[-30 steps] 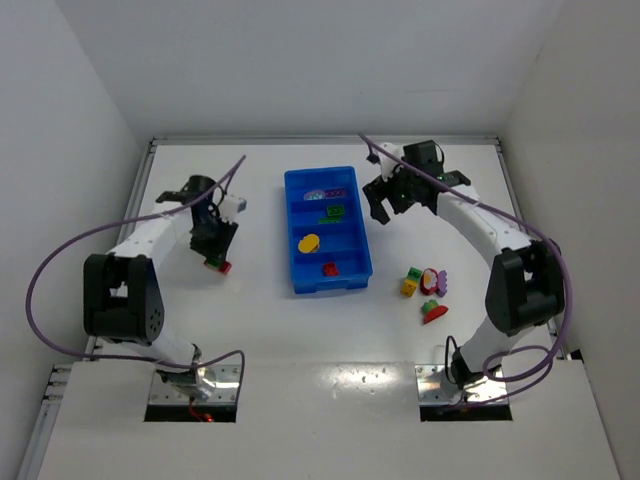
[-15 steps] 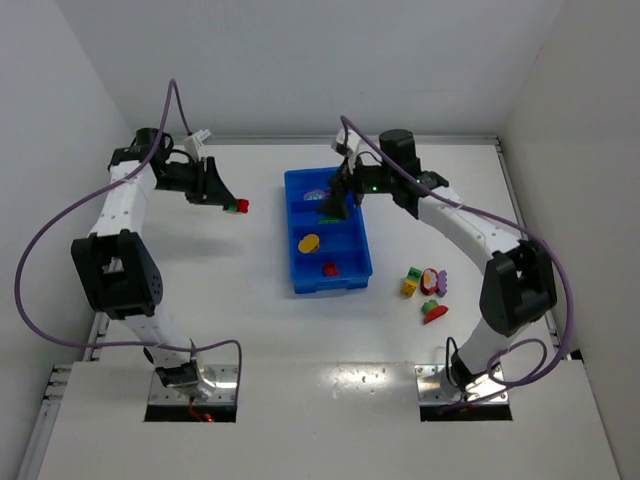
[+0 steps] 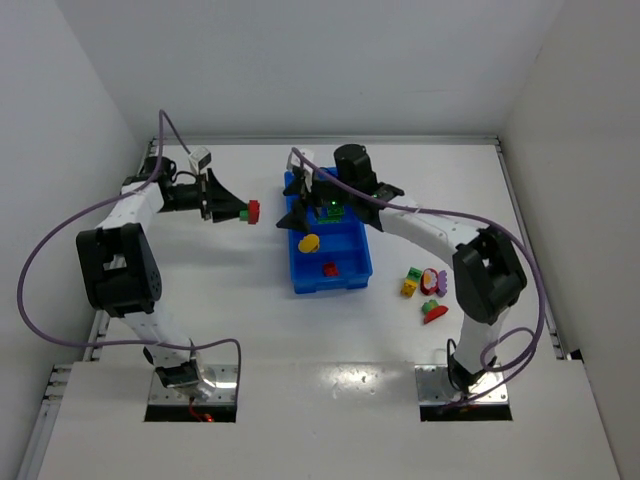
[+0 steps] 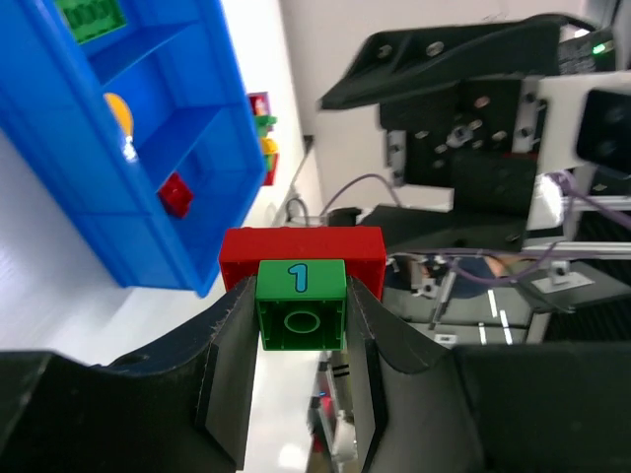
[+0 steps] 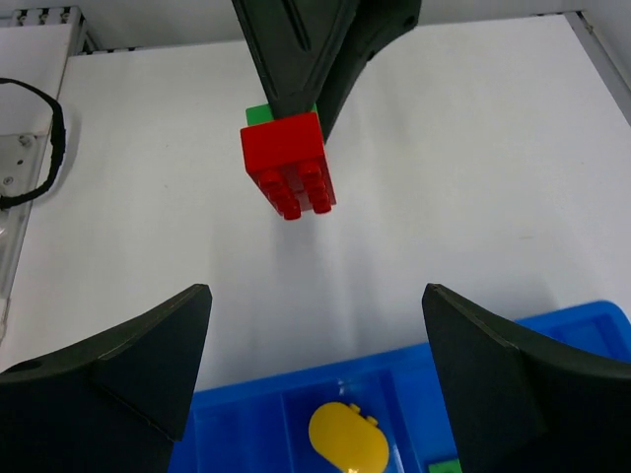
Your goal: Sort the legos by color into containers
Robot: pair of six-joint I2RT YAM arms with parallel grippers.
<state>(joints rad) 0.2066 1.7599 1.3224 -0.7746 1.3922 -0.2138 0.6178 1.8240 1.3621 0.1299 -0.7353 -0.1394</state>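
At the bottom of the overhead view, the left arm base [image 3: 185,378] and the right arm base [image 3: 465,385] are bolted at the near edge of the white table [image 3: 250,300]. Just beyond the right base, at lower right of the frame, four loose legos lie in a tight cluster. A red arc-shaped piece [image 3: 435,316] is nearest and a small green piece [image 3: 430,306] lies just beyond it. Past those, a yellow-and-green piece [image 3: 410,284] sits beside a rounded red-and-purple piece [image 3: 433,279]. To their left, at centre frame, stands the blue tray [image 3: 335,284], its compartments in a row running away from the bases. The nearest compartment holds a red lego [image 3: 329,268], the next a rounded yellow lego [image 3: 309,242], the third a green lego [image 3: 332,212]. The farthest is mostly covered by the right arm, and its contents cannot be told. The right gripper [image 3: 298,208] hovers at the tray's left rim by the middle compartments, released. In its wrist view its fingers [image 5: 108,365] stand spread wide at the lower corners with nothing between them. Left of the tray, toward the upper left of the overhead frame, the left gripper [image 3: 238,210] points at the tray, off the table surface. It is clenched on a red-and-green brick [image 3: 251,210]. In the left wrist view the green half, marked with a 1, is pinched between the two fingers and the red half projects past their tips. In the right wrist view the red half's studs face the camera at upper centre, apart from the tray.
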